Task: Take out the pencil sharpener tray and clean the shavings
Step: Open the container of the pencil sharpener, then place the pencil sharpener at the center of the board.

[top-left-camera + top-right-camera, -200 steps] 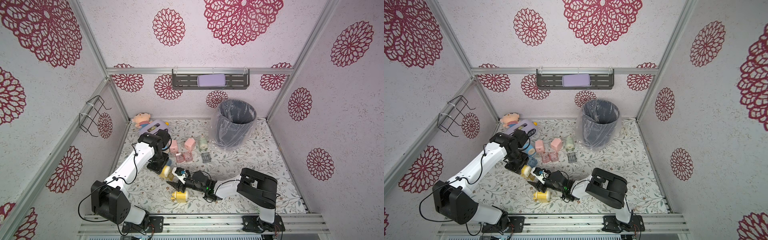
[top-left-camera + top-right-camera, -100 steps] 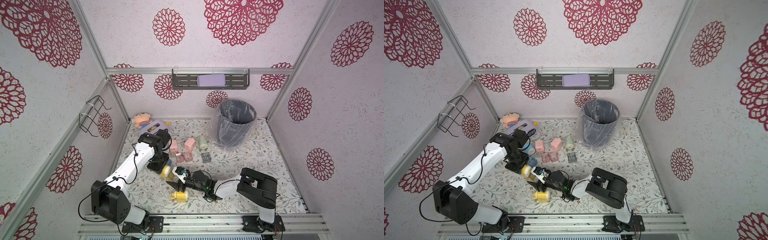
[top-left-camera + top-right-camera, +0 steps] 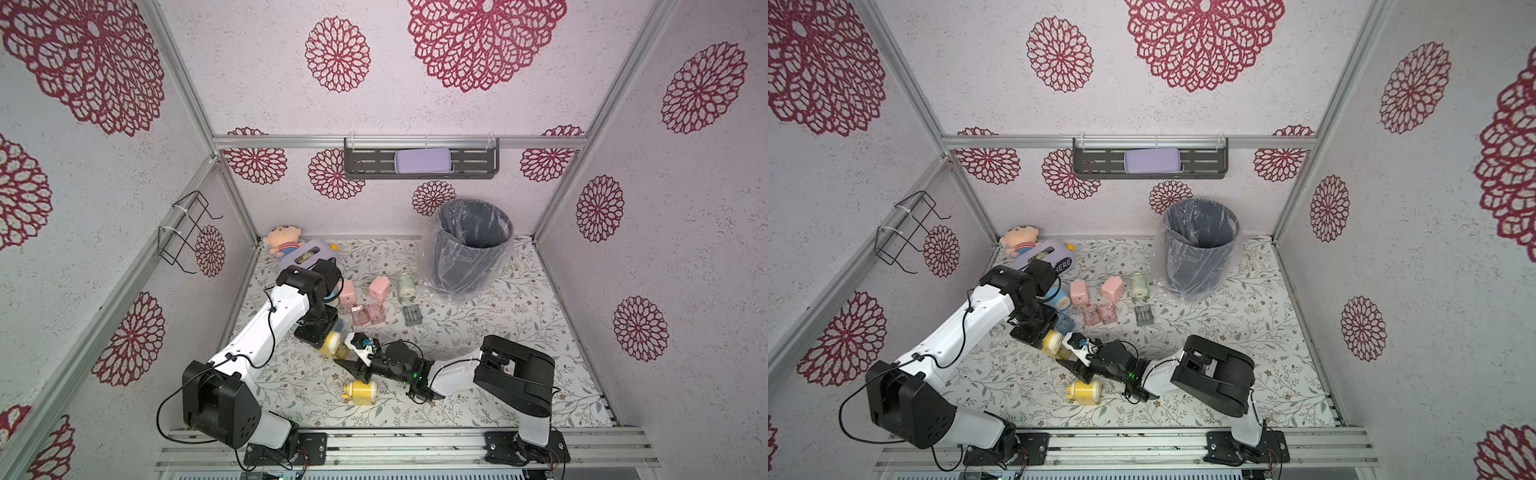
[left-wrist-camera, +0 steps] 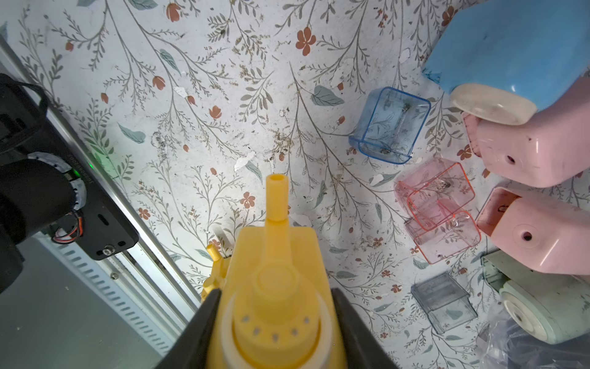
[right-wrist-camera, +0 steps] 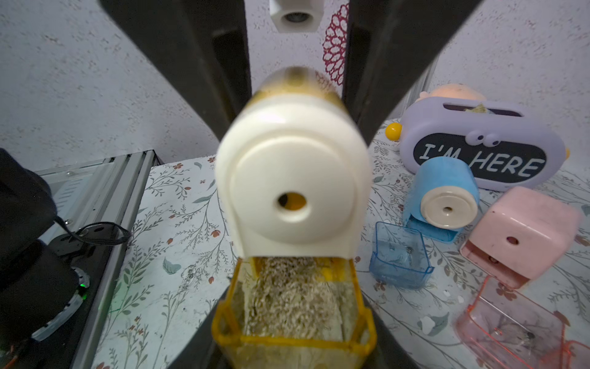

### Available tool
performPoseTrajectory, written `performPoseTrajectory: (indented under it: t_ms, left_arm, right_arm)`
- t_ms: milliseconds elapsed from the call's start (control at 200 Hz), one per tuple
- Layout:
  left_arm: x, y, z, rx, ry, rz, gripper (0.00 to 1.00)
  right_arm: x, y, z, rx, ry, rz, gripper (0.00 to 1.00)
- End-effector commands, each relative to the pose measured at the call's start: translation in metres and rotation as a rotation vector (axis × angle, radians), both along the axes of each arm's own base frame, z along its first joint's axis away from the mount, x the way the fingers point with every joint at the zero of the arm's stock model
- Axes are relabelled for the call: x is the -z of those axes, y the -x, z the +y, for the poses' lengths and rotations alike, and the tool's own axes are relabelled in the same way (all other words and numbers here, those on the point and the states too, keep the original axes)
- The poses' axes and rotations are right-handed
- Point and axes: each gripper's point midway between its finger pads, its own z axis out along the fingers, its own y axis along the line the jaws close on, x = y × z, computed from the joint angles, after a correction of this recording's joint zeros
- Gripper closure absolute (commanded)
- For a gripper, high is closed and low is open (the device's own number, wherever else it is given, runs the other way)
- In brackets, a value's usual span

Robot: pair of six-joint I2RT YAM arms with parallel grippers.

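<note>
Left fingers (image 4: 199, 335) clamped around the yellow sharpener body (image 5: 292, 191). Right fingers (image 5: 199, 354) closed on its yellow tray (image 5: 287, 344), which stands partly out of the body, packed with shavings (image 5: 290, 297).

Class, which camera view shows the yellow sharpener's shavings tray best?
The right wrist view: the yellow tray sits close up, partly out of the sharpener, full of shavings. Both top views show it only as a tiny brownish patch. The left wrist view shows the sharpener's crank side; the tray is hidden.
</note>
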Motion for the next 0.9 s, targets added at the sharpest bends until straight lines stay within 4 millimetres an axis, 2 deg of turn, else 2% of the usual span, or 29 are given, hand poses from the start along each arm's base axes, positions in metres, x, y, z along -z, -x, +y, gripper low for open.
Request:
performPoseTrajectory:
  t_ms: [0,170,380,595,740,891]
  left_arm:
    - [0.003,-0.005,0.005,0.01,-0.042,-0.019,0.92]
    - [0.005,-0.006,0.021,0.005,-0.093,-0.023,0.91]
    - [0.016,-0.01,0.04,0.008,-0.137,-0.023,0.9]
    - [0.056,-0.015,0.055,0.0,-0.127,-0.024,0.88]
    - [0.074,-0.021,0.061,0.012,-0.13,-0.002,0.87]
    - [0.089,-0.027,0.064,0.019,-0.136,0.025,0.79]
  right_arm:
    - [-0.029,0.0,-0.003,0.002,-0.071,-0.022,0.64]
    - [-0.034,0.002,-0.02,0.024,-0.072,-0.006,0.64]
    - [-0.022,-0.003,-0.039,0.058,-0.043,0.037,0.64]
    - [-0.02,-0.014,-0.053,0.109,-0.045,0.099,0.63]
    - [-0.016,-0.023,-0.057,0.143,-0.022,0.131,0.62]
    - [-0.011,-0.029,-0.06,0.164,-0.007,0.156,0.62]
